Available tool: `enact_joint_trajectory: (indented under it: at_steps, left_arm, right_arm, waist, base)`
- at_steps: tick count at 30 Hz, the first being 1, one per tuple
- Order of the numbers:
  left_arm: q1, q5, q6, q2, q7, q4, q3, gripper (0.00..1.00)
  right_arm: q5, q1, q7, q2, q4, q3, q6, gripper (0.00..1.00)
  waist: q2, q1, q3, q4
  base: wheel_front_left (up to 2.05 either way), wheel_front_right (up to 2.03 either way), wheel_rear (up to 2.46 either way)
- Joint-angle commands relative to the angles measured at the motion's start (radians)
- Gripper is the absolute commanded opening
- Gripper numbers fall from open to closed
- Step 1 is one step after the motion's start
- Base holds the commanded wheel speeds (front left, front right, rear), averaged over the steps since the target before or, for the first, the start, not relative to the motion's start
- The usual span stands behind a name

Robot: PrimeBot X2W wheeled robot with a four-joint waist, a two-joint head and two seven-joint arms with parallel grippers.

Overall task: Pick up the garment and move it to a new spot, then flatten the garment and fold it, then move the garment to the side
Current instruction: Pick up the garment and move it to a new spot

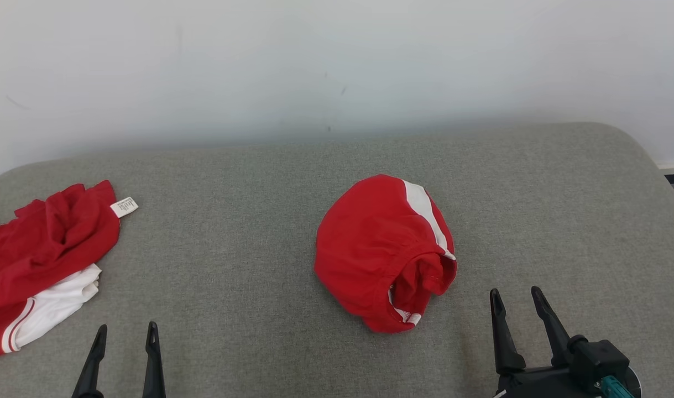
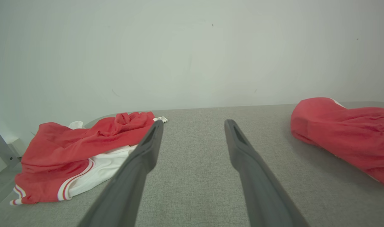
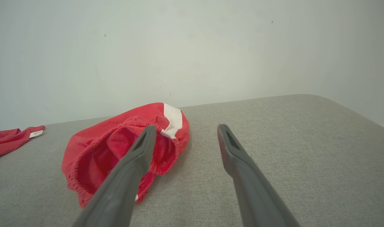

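We see the crumpled red fabric garment with a white stripe (image 1: 383, 251) bunched in the middle of the grey cloth-covered surface (image 1: 231, 265). Our right fingers (image 1: 501, 331) stand spread and empty near it, and our left fingers (image 1: 153, 359) are likewise spread, near a second red-and-white garment (image 1: 43, 260).

This looked like a plain test room for a robot. The wall (image 1: 337, 66) behind was bare and white, with a few small dark marks on it. In front of it stood a wide surface (image 1: 231, 265) with soft grey cloth over it and round corners. Two bunches of red and white clothes lay on it: the red shorts (image 1: 383, 251) in the middle and another garment (image 1: 43, 260) at the left edge. A left claw (image 1: 126, 326) and a right claw (image 1: 515, 291), dark and thin, reached over the near edge.
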Motion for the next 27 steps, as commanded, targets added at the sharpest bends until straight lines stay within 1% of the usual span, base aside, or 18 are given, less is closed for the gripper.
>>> enact_joint_trajectory:
  at_steps: [1,27]
  left_arm:
    - [0.009,0.01,-0.004,-0.005,-0.003,0.001,0.005,1.0]
    - [0.013,0.029,-0.01,-0.022,-0.003,0.01,0.019,1.0]
  right_arm:
    - [-0.003,0.002,-0.001,0.001,0.002,0.001,-0.002,1.0]
    - [-0.002,0.0,-0.001,0.001,0.015,0.01,-0.002,1.0]
  waist:
    - [0.0,0.0,0.0,0.001]
    - [0.0,0.0,-0.004,0.009]
  base:
    - [0.0,0.0,0.0]
    - [0.0,0.0,0.0]
